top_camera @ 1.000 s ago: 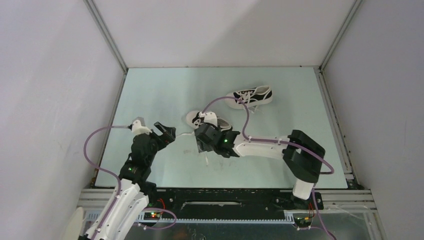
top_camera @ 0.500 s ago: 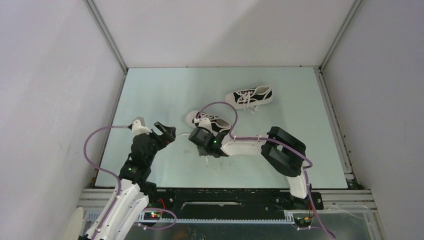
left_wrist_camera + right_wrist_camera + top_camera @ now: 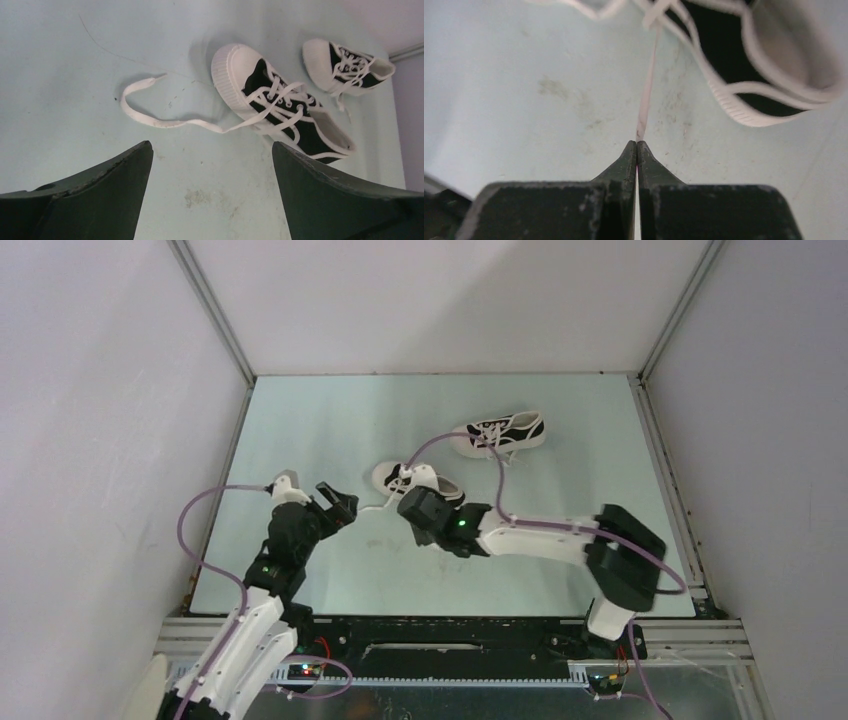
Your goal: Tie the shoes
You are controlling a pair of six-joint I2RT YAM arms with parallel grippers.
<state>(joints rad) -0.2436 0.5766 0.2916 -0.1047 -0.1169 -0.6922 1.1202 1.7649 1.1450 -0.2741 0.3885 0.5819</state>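
Two black canvas shoes with white toe caps lie on the pale green table. The near shoe [image 3: 385,476] [image 3: 280,105] [image 3: 724,55] is untied; the far shoe [image 3: 498,432] [image 3: 350,67] lies behind it to the right. My right gripper [image 3: 415,512] [image 3: 637,144] is shut on one white lace [image 3: 647,90], which runs taut from the near shoe's eyelets to the fingertips. The other lace [image 3: 150,117] [image 3: 372,508] trails loose on the table to the shoe's left. My left gripper [image 3: 340,502] [image 3: 210,150] stands open just short of that loose lace, holding nothing.
White walls with metal corner posts enclose the table [image 3: 330,420] on three sides. A purple cable [image 3: 470,445] arcs from the right wrist over the near shoe toward the far one. Bare tabletop lies at the back and to the right of the shoes.
The right jaws have closed onto the lace, and the right arm has swung back to the right, drawing the lace taut. The left gripper has edged slightly right and stays open.
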